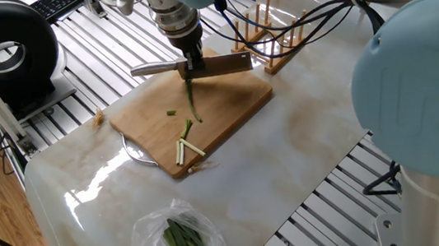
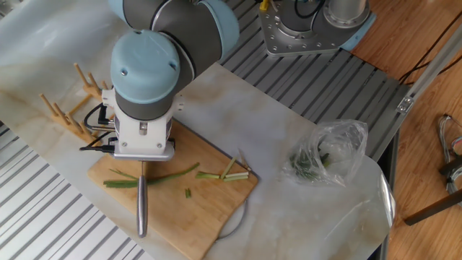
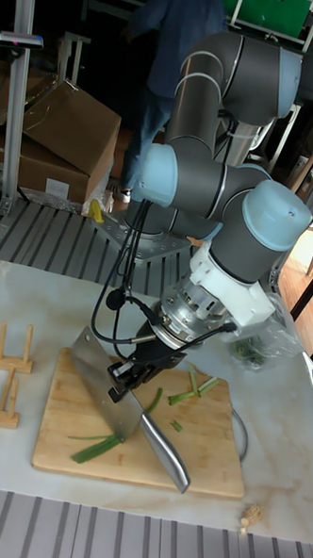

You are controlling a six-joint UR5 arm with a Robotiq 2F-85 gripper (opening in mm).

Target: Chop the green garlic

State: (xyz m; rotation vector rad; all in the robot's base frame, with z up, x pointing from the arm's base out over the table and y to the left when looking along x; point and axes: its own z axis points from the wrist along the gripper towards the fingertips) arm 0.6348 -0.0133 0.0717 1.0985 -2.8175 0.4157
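Note:
The green garlic stalk lies across the bamboo cutting board, its leafy end toward the rack side. Short cut sticks lie near the board's front edge, with a tiny green piece beside them. My gripper is shut on a cleaver, blade to one side and steel handle to the other. The knife is just above the stalk's leafy part. In the tall fixed view the blade tilts down toward the board.
A wooden peg rack stands just beyond the board. A clear plastic bag of dark green leaves lies near the table's front edge. A round metal ring pokes out from under the board. Slotted aluminium rails surround the marble top.

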